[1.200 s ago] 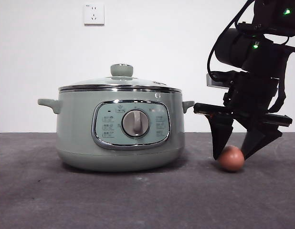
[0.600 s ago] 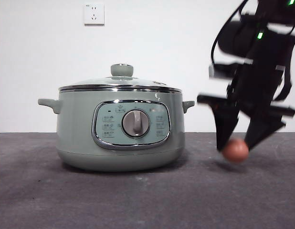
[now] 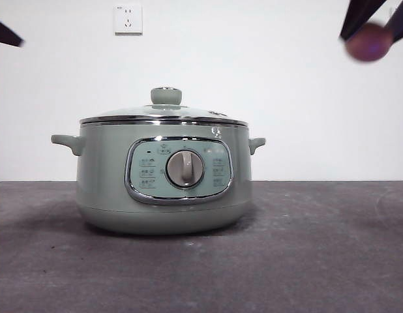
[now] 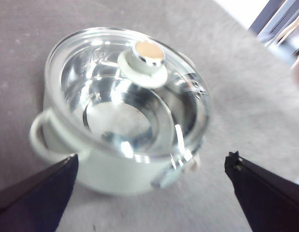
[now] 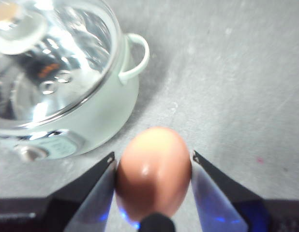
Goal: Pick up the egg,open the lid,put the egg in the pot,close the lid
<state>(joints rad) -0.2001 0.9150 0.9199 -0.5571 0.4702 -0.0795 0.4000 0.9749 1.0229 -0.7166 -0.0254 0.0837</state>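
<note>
Bright even light; glare on the lid point(image 4: 125, 92); the egg point(image 3: 368, 41) is motion-blurred

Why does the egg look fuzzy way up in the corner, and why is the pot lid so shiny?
Front view: the egg is smeared and dim at the top corner, blurred by motion, while the pot is sharp. Right wrist view: the egg sits big and fairly clear between the right gripper jaws. Left wrist view: the lid throws bright glare, and the whole picture is soft; the left gripper is open.

Glossy glass lid point(image 4: 125, 92) (chrome rim), matt table point(image 3: 319, 261)
</note>
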